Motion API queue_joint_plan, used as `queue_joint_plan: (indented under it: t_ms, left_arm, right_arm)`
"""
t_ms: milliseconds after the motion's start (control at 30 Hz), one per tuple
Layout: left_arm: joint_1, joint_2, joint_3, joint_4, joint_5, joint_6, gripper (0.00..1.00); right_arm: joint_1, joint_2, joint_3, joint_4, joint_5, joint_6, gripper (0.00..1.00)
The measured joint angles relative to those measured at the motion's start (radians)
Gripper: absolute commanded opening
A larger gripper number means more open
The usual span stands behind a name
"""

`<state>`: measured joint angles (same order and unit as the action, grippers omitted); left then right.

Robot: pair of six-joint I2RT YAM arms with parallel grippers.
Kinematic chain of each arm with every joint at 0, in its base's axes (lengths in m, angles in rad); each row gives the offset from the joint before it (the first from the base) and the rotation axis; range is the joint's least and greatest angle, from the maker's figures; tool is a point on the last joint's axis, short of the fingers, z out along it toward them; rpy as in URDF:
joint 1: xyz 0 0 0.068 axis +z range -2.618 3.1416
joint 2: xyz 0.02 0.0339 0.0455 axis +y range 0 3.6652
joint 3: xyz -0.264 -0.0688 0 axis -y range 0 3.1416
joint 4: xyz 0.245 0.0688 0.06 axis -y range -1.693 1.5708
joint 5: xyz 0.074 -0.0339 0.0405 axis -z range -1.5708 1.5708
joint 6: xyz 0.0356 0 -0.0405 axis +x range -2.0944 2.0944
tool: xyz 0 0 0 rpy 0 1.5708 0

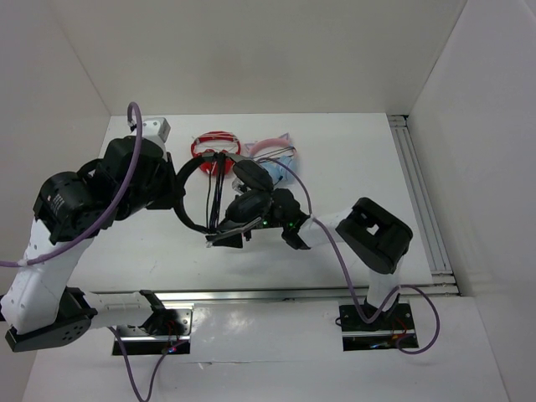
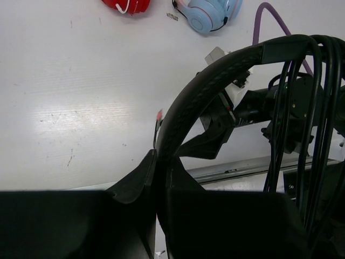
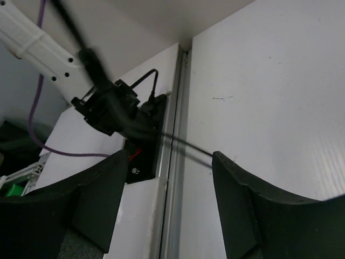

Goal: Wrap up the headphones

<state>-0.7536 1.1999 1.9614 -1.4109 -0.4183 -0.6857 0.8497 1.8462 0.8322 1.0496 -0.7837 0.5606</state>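
Observation:
The black headphones (image 1: 243, 197) are held up above the table's middle. My left gripper (image 1: 177, 194) is shut on their thin headband (image 2: 205, 89), which arcs up out of the closed fingers (image 2: 160, 159) in the left wrist view. Several turns of the thin black cable (image 2: 318, 108) hang over the headband's right end. My right gripper (image 1: 228, 235) is just below the earcups and open. In the right wrist view a strand of the cable (image 3: 188, 148) runs across just beyond its spread fingertips (image 3: 170, 156), and nothing is gripped.
Red headphones (image 1: 213, 144) and light blue and pink headphones (image 1: 276, 163) lie at the back of the table, just behind the black ones. A metal rail (image 1: 423, 201) runs along the right side.

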Motion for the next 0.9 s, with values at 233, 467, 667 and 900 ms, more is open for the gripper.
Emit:
queue_joint_plan:
  t_ms: [233,467,667,900]
  left_arm:
    - [0.000,-0.001,0.000,0.000,0.000,0.000,0.00]
    - [0.001,-0.013,0.000,0.000,0.000,0.000,0.00]
    - [0.016,-0.018,0.000,0.000,-0.001,0.001,0.00]
    - [0.020,-0.018,0.000,0.000,0.000,0.000,0.00]
  right_arm:
    - [0.020,0.044,0.005,0.171,-0.061,0.133,0.77]
    - [0.019,0.024,0.008,0.056,0.115,0.036,0.80]
    - [0.116,-0.238,-0.097,-0.138,0.522,-0.174,0.87]
    - [0.198,-0.266,-0.103,-0.248,0.729,-0.302,0.88]
